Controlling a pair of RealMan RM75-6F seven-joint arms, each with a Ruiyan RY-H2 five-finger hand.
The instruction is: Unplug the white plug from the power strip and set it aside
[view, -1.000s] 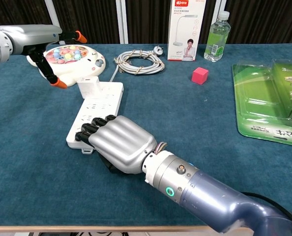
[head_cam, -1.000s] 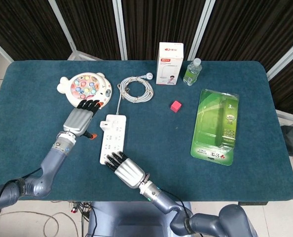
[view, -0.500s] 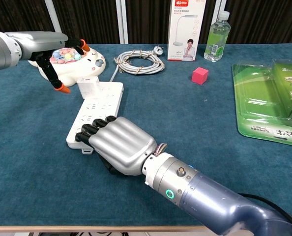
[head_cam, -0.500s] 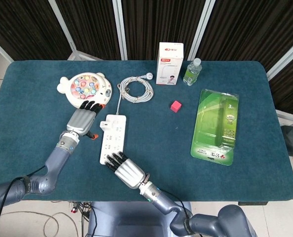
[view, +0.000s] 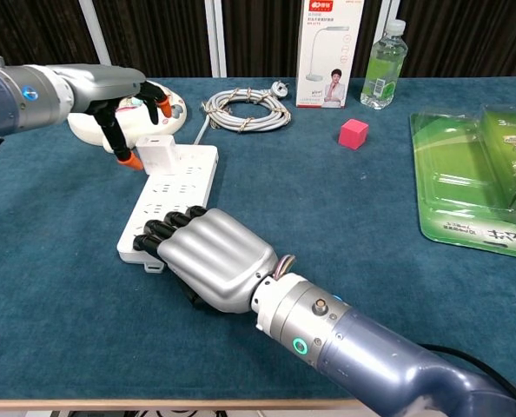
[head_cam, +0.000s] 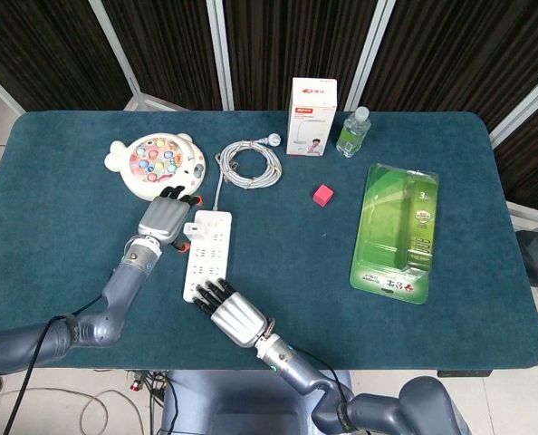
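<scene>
The white power strip (head_cam: 207, 254) (view: 178, 184) lies lengthwise on the blue table. A white plug (head_cam: 192, 231) (view: 157, 152) sits in its far left corner. My left hand (head_cam: 167, 217) (view: 119, 95) hovers right at the plug with its fingers spread. Its orange-tipped thumb is beside the plug's left face and the other fingers are behind the plug. I cannot tell whether they touch it. My right hand (head_cam: 235, 314) (view: 210, 261) rests its black fingertips on the near end of the strip and holds nothing.
A round fishing toy (head_cam: 151, 163) (view: 176, 109) lies just behind my left hand. The strip's coiled cable (head_cam: 248, 163) (view: 245, 109), a lamp box (head_cam: 312, 116), a bottle (head_cam: 352, 131), a red cube (head_cam: 322, 195) and a green blister pack (head_cam: 396, 231) lie further right.
My left hand has moved right and down from beside the toy to the white plug. The right hand has stayed on the strip's near end.
</scene>
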